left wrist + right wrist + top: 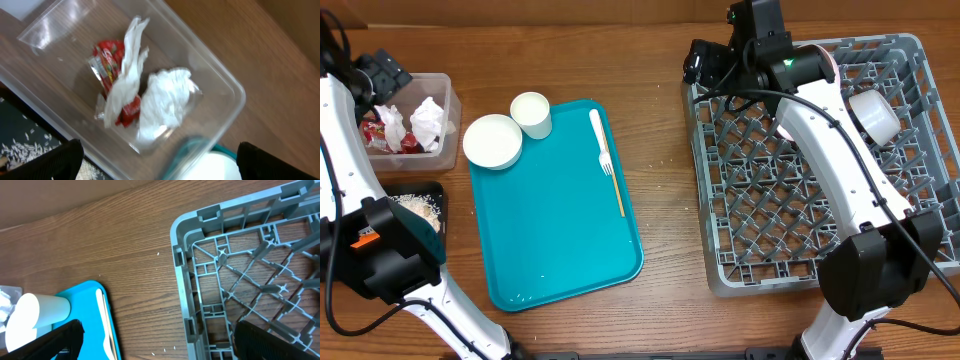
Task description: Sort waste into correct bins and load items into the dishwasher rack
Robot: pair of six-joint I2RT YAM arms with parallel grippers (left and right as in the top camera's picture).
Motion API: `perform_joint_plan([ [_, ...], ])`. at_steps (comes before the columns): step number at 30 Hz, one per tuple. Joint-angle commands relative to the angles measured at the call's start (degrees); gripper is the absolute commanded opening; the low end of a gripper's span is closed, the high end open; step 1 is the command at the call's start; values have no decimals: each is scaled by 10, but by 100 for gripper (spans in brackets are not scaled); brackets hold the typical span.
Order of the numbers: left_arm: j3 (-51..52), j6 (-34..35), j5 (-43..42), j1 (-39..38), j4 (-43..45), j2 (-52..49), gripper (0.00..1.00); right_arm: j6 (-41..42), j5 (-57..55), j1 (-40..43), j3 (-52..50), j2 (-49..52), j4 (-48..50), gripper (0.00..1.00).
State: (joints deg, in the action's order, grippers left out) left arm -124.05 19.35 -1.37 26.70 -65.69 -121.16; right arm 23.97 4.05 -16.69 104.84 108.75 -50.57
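Note:
The clear tub (445,150) at the far left holds a red wrapper (106,59) and crumpled white napkins (167,100). My left gripper (160,167) hangs open just above the tub with nothing between its fingers; in the overhead view the left gripper (385,78) sits over the tub's back edge. The black tray (438,190) with rice lies in front of the tub. On the teal tray (560,230) rest a white bowl (493,140), a cup (531,113) and a fork (603,148). My right gripper (703,62) stands open and empty over the grey rack's (705,200) back left corner.
A white bowl (873,113) lies inside the rack at its back right. The right wrist view shows bare wood with a few rice grains (160,350) between the teal tray (85,310) and the rack (182,235). The right arm stretches across the rack.

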Motion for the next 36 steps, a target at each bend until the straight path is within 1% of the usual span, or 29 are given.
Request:
perform_joint_plan([
  [1,1,-42,-88,-16,-23,1,100,1,-6,0,9,-10,3,100],
  [4,1,-50,-156,-41,-35,1,100,1,-6,0,9,-10,3,100],
  [6,1,-80,-185,-69,-41,1,100,1,-6,0,9,-11,3,100],
  [8,2,-93,-163,-102,-55,1,100,1,-6,0,9,-11,3,100],
  [11,2,-91,-78,-155,-84,0,100,1,-6,0,9,-11,3,100],
  [13,3,-91,-41,-184,-101,0,95,1,-6,0,9,-10,3,100],
  [14,3,-91,-32,-197,-108,-1,94,1,-6,0,9,-11,3,100],
  [20,3,-91,-31,-243,-147,-1,95,1,-6,0,9,-10,3,100],
  [24,3,-106,-26,-261,-150,-1,97,1,-6,0,9,-11,3,100],
  [29,3,-120,-26,-272,-154,-1,97,1,-6,0,9,-11,3,100],
  [31,3,-107,-17,-273,-158,-1,98,1,-6,0,9,-10,3,100],
  [32,3,-79,6,-271,-161,-1,98,1,-6,0,9,-10,3,100],
  [34,3,-19,52,-265,-173,-1,89,1,-6,0,9,-10,3,100],
  [35,3,7,65,-259,-183,-1,86,1,-6,0,9,-10,3,100],
  [36,3,24,66,-253,-192,-1,86,1,-6,0,9,-10,3,100],
])
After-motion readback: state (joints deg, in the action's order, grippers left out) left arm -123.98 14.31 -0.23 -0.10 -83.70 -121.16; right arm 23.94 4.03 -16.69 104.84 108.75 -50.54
